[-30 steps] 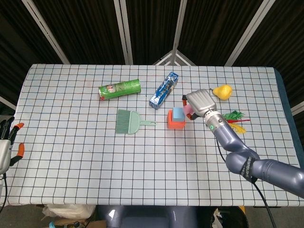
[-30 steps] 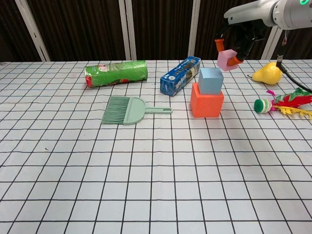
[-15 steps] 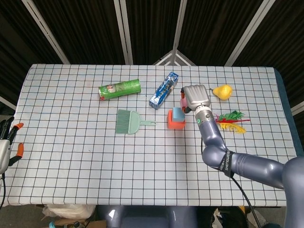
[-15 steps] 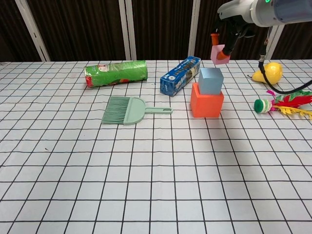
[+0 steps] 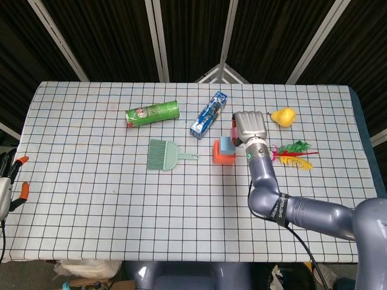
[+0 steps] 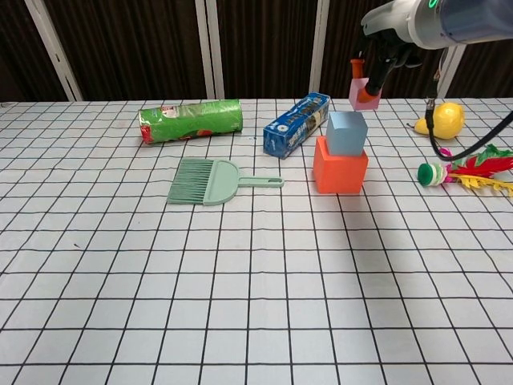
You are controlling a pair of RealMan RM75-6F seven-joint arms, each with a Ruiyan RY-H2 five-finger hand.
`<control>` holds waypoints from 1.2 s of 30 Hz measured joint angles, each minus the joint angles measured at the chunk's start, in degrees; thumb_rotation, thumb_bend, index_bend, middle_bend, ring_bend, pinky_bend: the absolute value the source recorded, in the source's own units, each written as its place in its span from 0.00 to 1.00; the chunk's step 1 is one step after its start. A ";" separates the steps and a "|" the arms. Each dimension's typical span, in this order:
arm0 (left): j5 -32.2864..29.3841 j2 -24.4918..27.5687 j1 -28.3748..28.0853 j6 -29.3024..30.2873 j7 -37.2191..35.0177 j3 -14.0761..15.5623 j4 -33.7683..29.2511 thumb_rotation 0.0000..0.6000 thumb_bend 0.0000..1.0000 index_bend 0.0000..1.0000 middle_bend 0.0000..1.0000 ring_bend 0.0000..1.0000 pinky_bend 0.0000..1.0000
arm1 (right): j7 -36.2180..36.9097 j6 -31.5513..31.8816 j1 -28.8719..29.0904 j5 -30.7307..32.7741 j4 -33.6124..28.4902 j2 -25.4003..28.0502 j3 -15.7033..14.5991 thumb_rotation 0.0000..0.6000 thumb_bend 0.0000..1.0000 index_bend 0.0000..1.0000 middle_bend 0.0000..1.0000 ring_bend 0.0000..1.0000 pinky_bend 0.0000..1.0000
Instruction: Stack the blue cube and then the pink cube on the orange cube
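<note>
At the far left edge of the head view the left hand (image 5: 7, 181) hangs beside the bench (image 5: 91, 205), its fingers apart and holding nothing; it sits as high in the picture as half a second ago. On the checked cloth the green tube (image 6: 191, 120) lies on its side at the back left, the green dustpan brush (image 6: 202, 180) lies in front of it, and the blue box (image 6: 296, 124) lies slanted near the middle; none of these has moved. Just right of the blue box stands the orange cube (image 6: 340, 168) with the blue cube (image 6: 346, 132) set on top of it, unchanged from the earlier pictures. Above and slightly right of the blue cube, the right hand (image 6: 383, 50) pinches the pink cube (image 6: 362, 93) in its fingertips, clear of the stack; a second ago the pink cube hung further right and tilted, and now it sits closer over the stack and nearly level. Further right the feather toy (image 6: 469, 170) and the yellow pear (image 6: 440, 120) lie where they were.
</note>
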 measured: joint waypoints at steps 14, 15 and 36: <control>0.31 0.28 0.02 -0.15 -0.58 0.21 -0.06 1.00 0.56 0.16 0.01 0.00 0.00 | -2.22 3.21 0.16 1.68 -2.12 -1.76 2.38 1.00 0.58 0.58 1.00 1.00 0.85; 0.30 0.27 -0.03 -0.25 -0.61 0.21 0.00 1.00 0.56 0.16 0.01 0.00 0.00 | -2.41 3.27 0.22 1.89 -1.89 -2.00 2.50 1.00 0.58 0.58 1.00 1.00 0.85; 0.10 0.42 -0.10 -0.40 -1.23 0.10 0.29 1.00 0.56 0.16 0.01 0.00 0.00 | -5.36 3.92 0.08 4.18 -0.85 -3.55 5.06 1.00 0.58 0.59 1.00 1.00 0.85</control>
